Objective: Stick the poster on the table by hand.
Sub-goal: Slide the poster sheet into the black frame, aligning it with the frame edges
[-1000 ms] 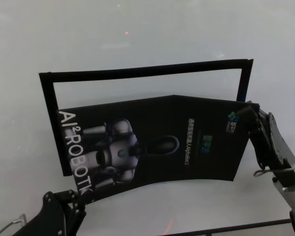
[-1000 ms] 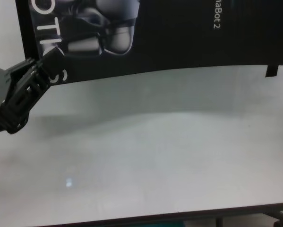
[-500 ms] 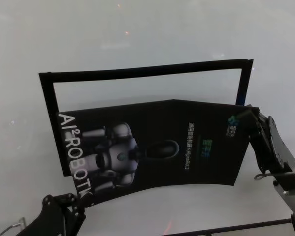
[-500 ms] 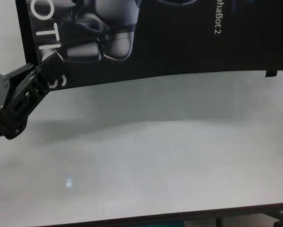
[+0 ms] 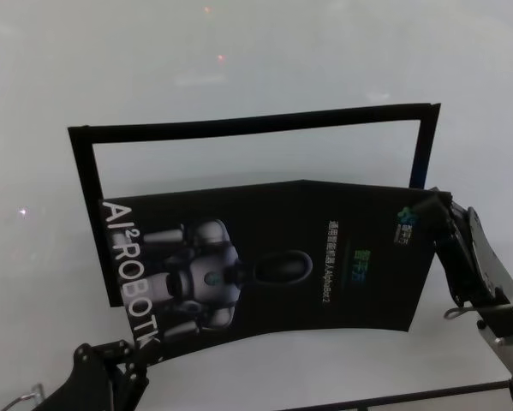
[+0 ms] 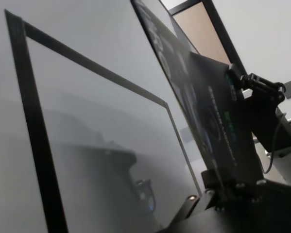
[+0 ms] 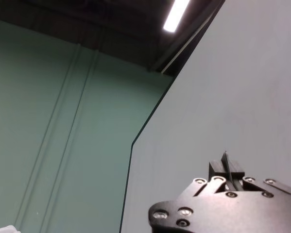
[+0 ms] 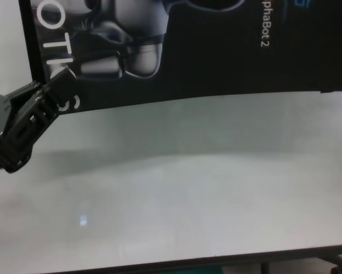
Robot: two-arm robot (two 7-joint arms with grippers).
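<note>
Carrying the poster (image 5: 273,257) taut above the table (image 5: 239,51), left gripper (image 8: 48,94) pinching its near corner and right gripper (image 5: 433,208) clamping the far one, nearing the black outline (image 5: 239,127), next needing lowering squarely inside and pressing flat.

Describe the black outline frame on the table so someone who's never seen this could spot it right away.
On the white table, look past the poster that both pincers hold up. A thin black rectangular outline lies flat there, with bare white tabletop showing inside. Unlike the solid printed poster, it is only a hollow border.
</note>
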